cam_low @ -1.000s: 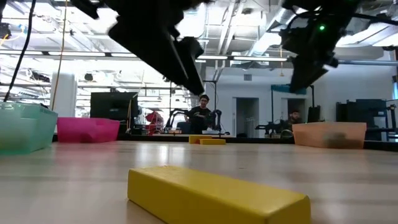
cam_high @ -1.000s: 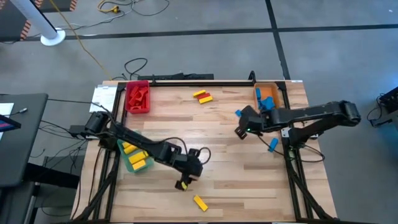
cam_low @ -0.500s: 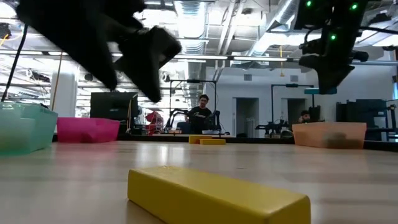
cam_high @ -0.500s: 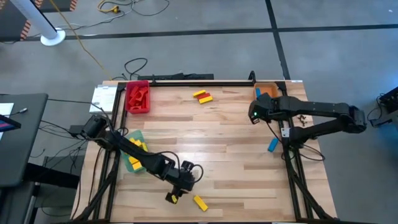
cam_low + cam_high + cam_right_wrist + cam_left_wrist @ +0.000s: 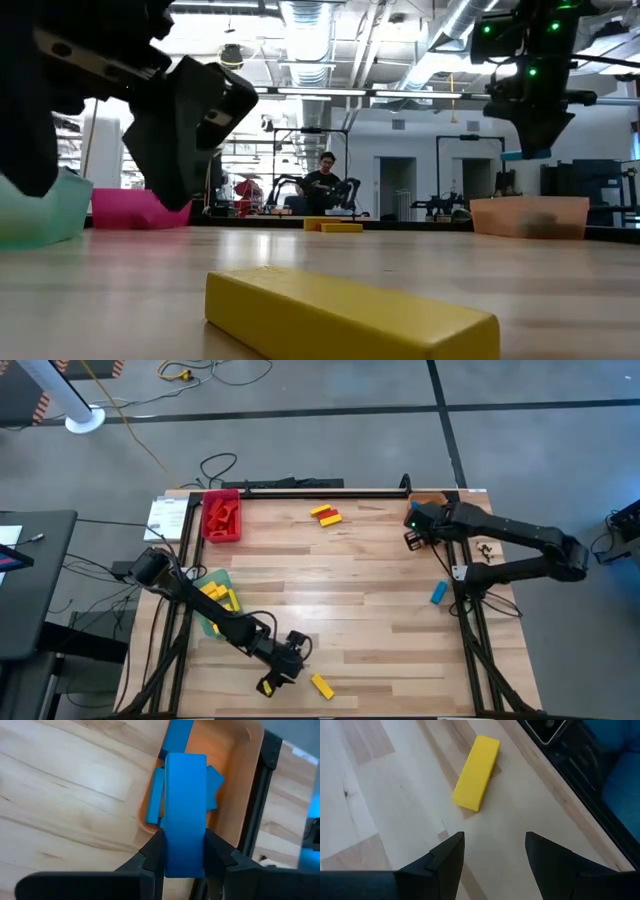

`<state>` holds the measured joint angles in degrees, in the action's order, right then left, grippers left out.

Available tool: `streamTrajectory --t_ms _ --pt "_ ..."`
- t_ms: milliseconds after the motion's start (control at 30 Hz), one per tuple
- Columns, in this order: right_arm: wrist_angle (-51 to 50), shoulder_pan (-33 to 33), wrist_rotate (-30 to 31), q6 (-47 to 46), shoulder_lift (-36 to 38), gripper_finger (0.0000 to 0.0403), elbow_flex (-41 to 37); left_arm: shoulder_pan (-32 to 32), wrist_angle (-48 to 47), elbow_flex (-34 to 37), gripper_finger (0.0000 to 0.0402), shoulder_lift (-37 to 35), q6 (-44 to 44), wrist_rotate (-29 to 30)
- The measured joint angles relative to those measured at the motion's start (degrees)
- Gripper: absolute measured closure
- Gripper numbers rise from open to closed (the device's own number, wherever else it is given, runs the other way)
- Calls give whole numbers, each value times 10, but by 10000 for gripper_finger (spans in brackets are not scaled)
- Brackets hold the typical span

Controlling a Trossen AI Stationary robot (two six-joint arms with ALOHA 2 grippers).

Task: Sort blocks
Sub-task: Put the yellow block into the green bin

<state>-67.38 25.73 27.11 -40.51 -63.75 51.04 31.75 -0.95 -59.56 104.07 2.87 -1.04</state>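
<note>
Your wooden surface [image 5: 340, 590] carried three trays: a red tray [image 5: 221, 518] with red blocks [image 5: 222, 513], a green tray [image 5: 213, 603] with yellow blocks [image 5: 217, 593], and an orange tray [image 5: 235, 780] with blue blocks [image 5: 159, 795]. No writing could be read on any of them. Your right gripper [image 5: 184, 855] hung over the orange tray at the far right corner, its fingers [image 5: 151, 855] clenched on a blue block [image 5: 185, 815], a plain solid bar standing out between them. Your left gripper [image 5: 494, 855] sat low near the front edge with its fingers [image 5: 447, 860] released and apart, a yellow block [image 5: 476, 772] lying flat just ahead of them, untouched. A yellow-and-red pair [image 5: 325, 515] lay at the far middle, and a loose blue bar [image 5: 438, 593] near the right edge.
</note>
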Motion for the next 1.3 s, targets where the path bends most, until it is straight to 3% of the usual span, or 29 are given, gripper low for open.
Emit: streamTrajectory --t_ms 533,767,1133,1300 --pt "145 82 -77 40 0 300 -110 1 82 10 195 0 -49 1" --pt "181 94 -90 60 0 293 -119 -5 109 10 195 0 -67 -4" --pt "184 93 -90 61 0 166 -120 -8 115 10 195 6 -67 -32" --pt "187 87 -91 61 4 134 -120 -8 148 9 195 50 -69 -50"
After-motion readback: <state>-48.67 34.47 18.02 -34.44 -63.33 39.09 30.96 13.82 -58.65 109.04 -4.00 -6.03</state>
